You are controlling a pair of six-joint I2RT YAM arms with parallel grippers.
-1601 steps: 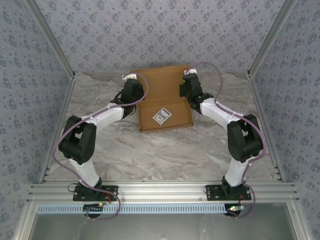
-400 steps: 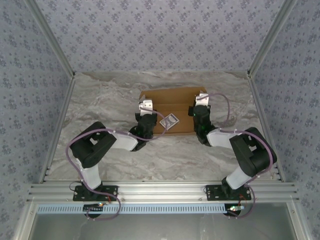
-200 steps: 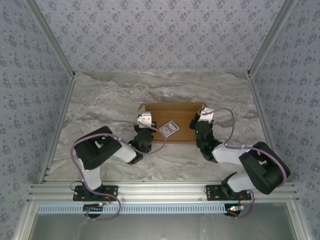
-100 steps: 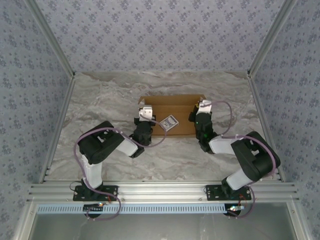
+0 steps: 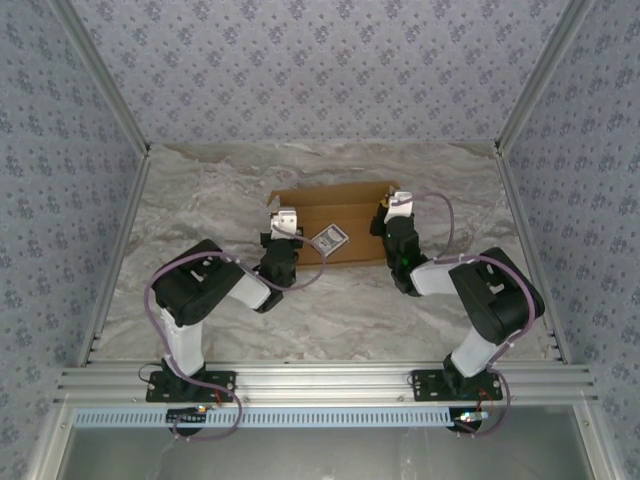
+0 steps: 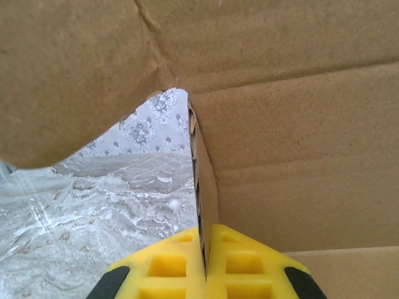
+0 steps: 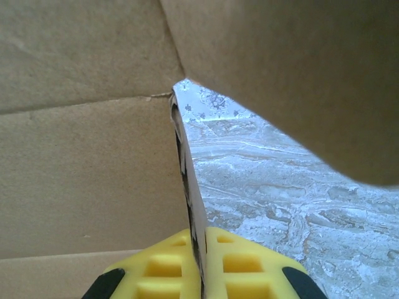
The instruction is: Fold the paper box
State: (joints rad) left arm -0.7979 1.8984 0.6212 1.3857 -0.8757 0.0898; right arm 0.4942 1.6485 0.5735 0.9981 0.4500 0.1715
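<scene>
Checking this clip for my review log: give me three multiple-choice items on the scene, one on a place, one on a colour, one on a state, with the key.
1. Where does the small dark card lie?
A. on the table left of the box
B. inside the paper box, on its floor
C. on top of the right arm

2. What colour are the fingers of the left gripper?
A. yellow
B. red
C. white

3. What state is the left gripper in?
A. open above the table
B. shut on the card
C. shut on a side wall of the paper box

Key: 1 B, the top view shows the card within the box's walls; 2 A, the left wrist view shows yellow fingers; 3 C, the cardboard edge stands pinched between the two fingers.
</scene>
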